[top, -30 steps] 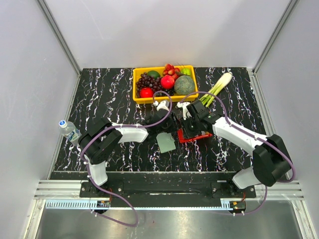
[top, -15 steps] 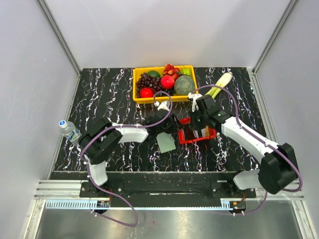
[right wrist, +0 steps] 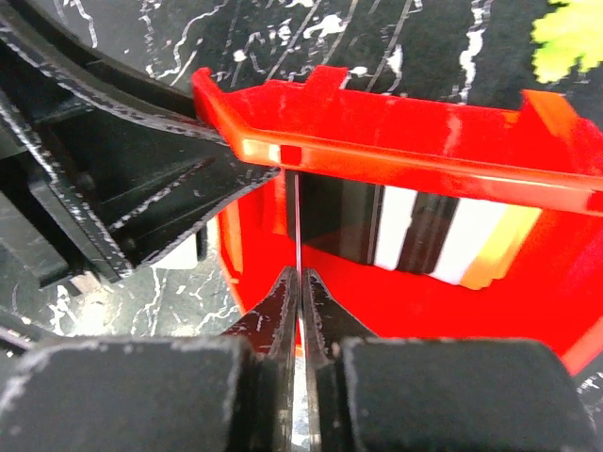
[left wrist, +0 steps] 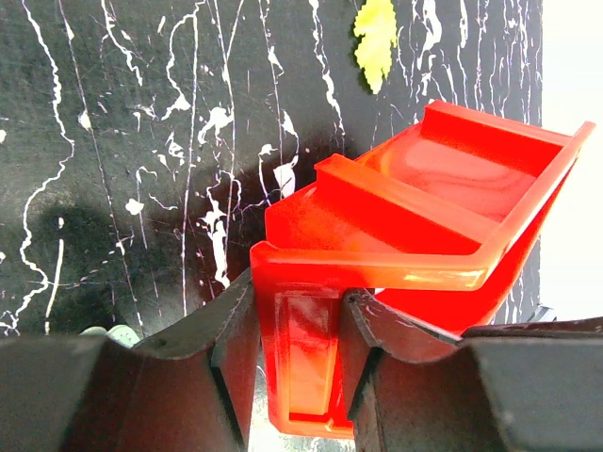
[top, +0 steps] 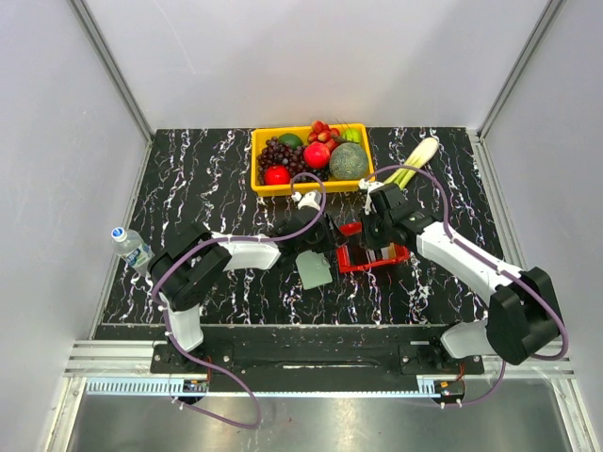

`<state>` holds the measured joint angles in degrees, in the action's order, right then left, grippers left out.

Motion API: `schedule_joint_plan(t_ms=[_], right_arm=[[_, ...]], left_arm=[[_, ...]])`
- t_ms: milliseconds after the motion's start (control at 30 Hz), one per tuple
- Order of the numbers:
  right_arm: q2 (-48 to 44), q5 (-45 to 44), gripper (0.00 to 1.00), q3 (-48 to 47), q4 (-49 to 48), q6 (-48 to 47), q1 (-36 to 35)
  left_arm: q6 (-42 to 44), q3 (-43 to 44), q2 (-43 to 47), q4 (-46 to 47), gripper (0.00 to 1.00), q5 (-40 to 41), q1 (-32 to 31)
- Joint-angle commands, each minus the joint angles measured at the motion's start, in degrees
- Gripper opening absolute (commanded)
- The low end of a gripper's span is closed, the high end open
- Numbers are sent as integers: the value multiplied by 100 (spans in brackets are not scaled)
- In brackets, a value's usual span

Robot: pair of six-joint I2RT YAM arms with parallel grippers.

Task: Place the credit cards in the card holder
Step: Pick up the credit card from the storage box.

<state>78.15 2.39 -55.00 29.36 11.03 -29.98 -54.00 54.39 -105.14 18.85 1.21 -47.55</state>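
Shifted slightly rightward over the red basket [top: 375, 265] since a second ago, the right gripper [right wrist: 300, 279] pinches what looks like an edge-on credit card [right wrist: 297, 215]; other cards [right wrist: 443, 240] stay inside. Meanwhile the left gripper [left wrist: 297, 303] clamps the basket's wall, card holder [top: 314, 270] just beside. That slim pinch could let the card twist loose.

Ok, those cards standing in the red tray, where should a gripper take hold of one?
By its upper edge, coming down from above. The cards stand on edge inside the red tray, whose walls block the sides, so only the tops are free. The right gripper pinches one across its faces this way.
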Motion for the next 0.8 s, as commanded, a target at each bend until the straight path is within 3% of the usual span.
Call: schedule_joint_plan(t_ms=[0, 467, 667, 767], right_arm=[[78, 866, 10, -19, -167, 66, -8], [166, 1756, 25, 51, -273, 14, -8], [174, 1694, 24, 42, -256, -30, -8], [227, 1615, 18, 51, -212, -30, 1]], left_arm=[[30, 212, 196, 233, 0, 2, 35], [12, 247, 143, 224, 0, -33, 35], [-5, 239, 126, 233, 0, -51, 44], [-23, 230, 126, 242, 0, -60, 44]])
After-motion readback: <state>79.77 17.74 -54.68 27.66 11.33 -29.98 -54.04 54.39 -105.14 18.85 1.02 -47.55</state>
